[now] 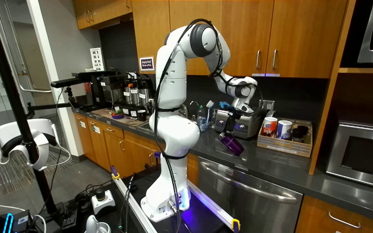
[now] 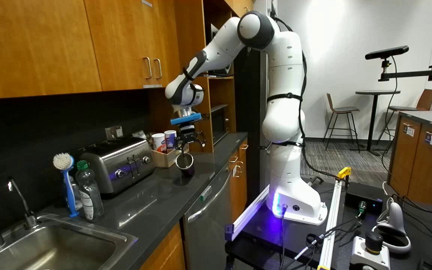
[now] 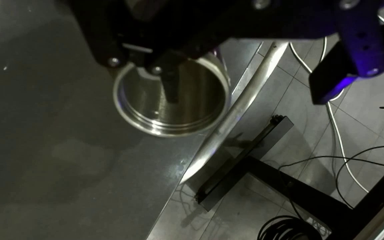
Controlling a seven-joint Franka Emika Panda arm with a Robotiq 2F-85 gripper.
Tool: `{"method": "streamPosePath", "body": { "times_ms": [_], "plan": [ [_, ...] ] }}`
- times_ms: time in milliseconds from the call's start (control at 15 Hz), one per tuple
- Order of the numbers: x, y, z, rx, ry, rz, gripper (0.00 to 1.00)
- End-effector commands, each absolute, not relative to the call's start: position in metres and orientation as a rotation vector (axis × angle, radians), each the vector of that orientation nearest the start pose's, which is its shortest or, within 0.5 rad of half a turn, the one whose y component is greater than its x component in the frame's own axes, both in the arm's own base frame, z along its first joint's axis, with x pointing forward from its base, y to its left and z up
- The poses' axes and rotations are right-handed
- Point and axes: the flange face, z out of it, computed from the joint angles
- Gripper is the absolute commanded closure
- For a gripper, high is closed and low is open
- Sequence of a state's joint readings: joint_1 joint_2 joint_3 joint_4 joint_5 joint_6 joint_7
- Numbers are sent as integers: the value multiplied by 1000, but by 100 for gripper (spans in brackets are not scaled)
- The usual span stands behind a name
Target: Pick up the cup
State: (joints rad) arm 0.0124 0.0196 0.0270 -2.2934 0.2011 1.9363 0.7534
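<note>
- Gripper (image 3: 247, 94): fingers spread wide, one inside the cup (image 1: 231, 144), the other well outside.
- The cup: tilted, below the gripper; contact with the counter (image 2: 152, 202) unclear.
- Toaster (image 2: 126, 160): near the gripper.

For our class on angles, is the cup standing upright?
No, in an exterior view the cup slants, its lower end toward the picture's right.

I find the cup (image 1: 232, 144) cylindrical, dark purple, with a metallic interior and bright rim. It tilts, mouth upward, over the counter (image 1: 264, 163) near the front edge; base contact I cannot determine.
</note>
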Motion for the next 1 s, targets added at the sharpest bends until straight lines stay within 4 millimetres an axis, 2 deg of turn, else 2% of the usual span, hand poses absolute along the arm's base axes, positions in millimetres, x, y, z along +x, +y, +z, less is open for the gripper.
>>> {"method": "streamPosePath", "body": {
  "times_ms": [0, 400, 667, 933],
  "plan": [
    [469, 35, 321, -2804, 1180, 616, 0],
    [472, 35, 322, -2787, 1192, 574, 0],
    [489, 38, 328, -2610, 1417, 332, 0],
    [497, 40, 332, -2419, 1585, 144, 0]
  ]
}}
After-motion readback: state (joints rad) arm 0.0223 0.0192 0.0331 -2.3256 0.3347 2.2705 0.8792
